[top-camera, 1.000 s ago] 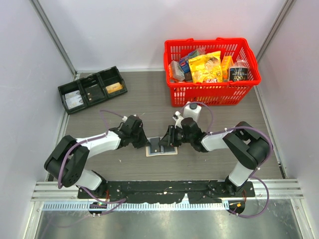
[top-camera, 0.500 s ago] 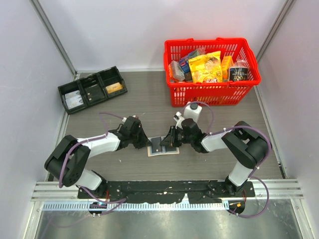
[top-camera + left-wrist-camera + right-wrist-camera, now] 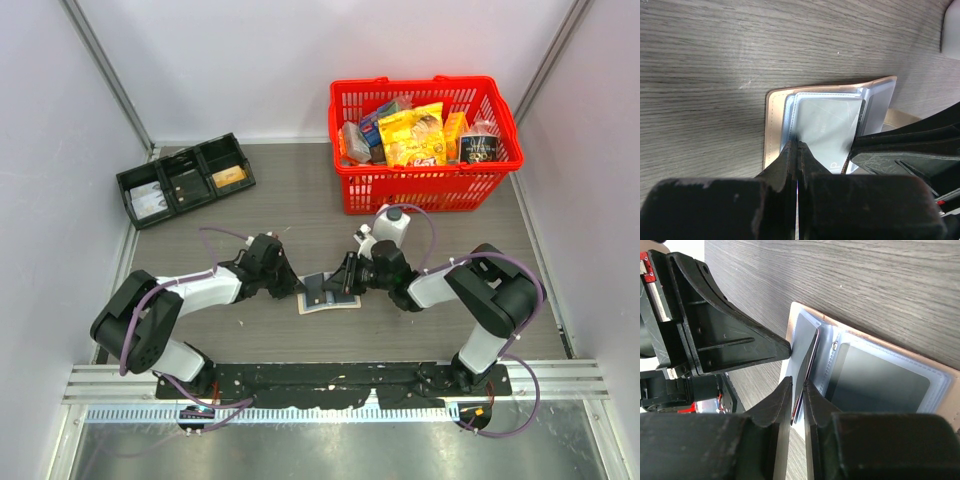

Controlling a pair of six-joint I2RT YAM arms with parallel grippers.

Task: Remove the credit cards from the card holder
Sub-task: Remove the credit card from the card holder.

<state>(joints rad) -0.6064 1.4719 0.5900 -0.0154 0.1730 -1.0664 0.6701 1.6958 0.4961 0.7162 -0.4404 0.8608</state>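
We saw the card holder (image 3: 322, 300) open on the counter (image 3: 230, 215), the left jaws pressing on its 9 o'clock sleeve, the right jaws at 3 o'clock closing around a card (image 3: 806, 362). Beyond, at 1 o'clock, stood a red basket (image 3: 430, 190).

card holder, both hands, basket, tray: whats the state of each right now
card holder: open, lying flat
left hand: shut, tips down on the holder's left sleeve
right hand: closing around a card
card: standing on edge, between the right fingers
red basket: upright, filled with packets
black tray: something in each compartment
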